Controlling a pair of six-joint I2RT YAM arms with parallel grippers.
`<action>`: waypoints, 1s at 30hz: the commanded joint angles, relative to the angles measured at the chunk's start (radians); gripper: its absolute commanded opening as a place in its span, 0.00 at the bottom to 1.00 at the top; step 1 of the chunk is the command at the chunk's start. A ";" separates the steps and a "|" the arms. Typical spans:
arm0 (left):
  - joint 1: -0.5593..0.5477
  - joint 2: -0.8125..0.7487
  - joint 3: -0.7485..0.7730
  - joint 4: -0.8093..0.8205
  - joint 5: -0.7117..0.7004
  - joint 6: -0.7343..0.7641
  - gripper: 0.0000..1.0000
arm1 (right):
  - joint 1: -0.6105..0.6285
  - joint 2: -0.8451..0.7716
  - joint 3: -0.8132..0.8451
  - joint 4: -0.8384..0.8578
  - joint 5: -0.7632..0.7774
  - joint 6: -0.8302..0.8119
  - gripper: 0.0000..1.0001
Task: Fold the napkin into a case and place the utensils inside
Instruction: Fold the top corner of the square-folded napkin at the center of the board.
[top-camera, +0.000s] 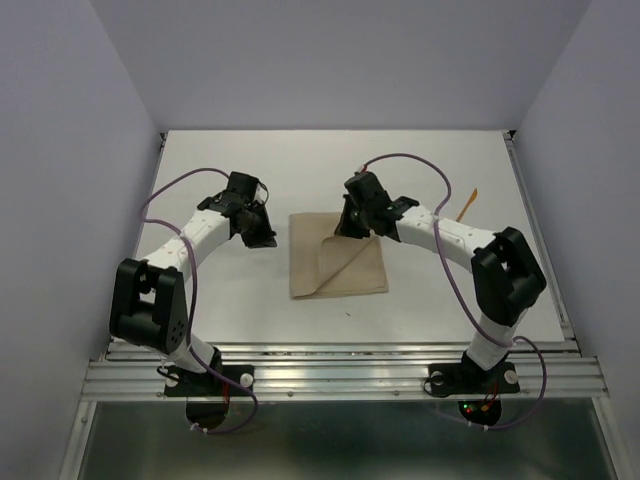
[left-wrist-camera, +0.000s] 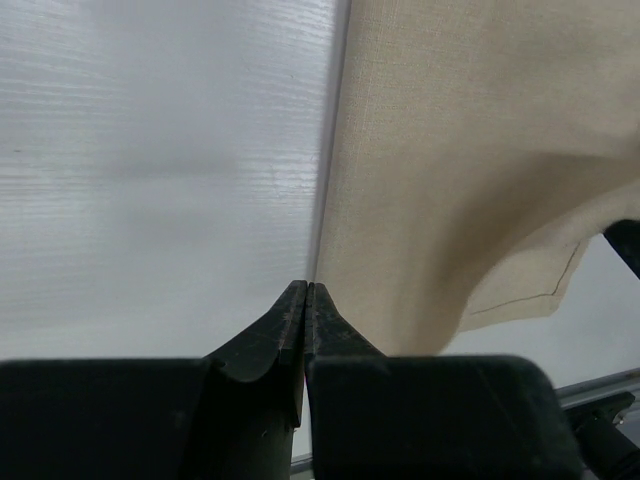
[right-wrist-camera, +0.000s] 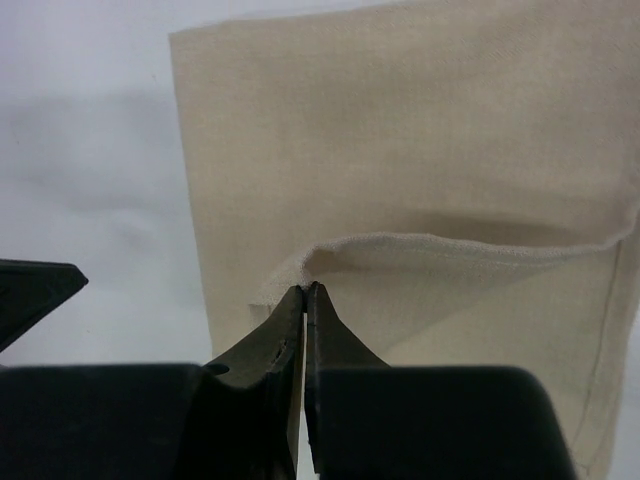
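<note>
White tabletop (top-camera: 230, 300) lies under both arms. My right gripper (right-wrist-camera: 304, 290) pinches a lifted corner of the napkin (right-wrist-camera: 400, 130), which spreads ahead of its tips, likely to carry a fold across. My left gripper (left-wrist-camera: 305, 288), pressed together on nothing, sits just beside the cloth's edge.

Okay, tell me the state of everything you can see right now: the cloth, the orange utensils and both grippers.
napkin: spread on the table, one corner lifted and partly folded over, not yet a case.
utensils: lying near the table's right edge, apart from the napkin.
left gripper: shut, tips at the napkin's left edge, no cloth seen between them.
right gripper: shut on the napkin's lifted corner.
</note>
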 joint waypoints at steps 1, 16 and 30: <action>0.023 -0.066 0.038 -0.039 -0.017 0.022 0.13 | 0.016 0.094 0.134 0.046 -0.047 -0.042 0.03; 0.040 -0.103 0.014 -0.054 -0.020 0.020 0.13 | 0.036 0.281 0.308 0.047 -0.084 -0.066 0.03; 0.043 -0.103 0.003 -0.050 -0.014 0.022 0.13 | 0.045 0.349 0.395 0.028 -0.090 -0.082 0.04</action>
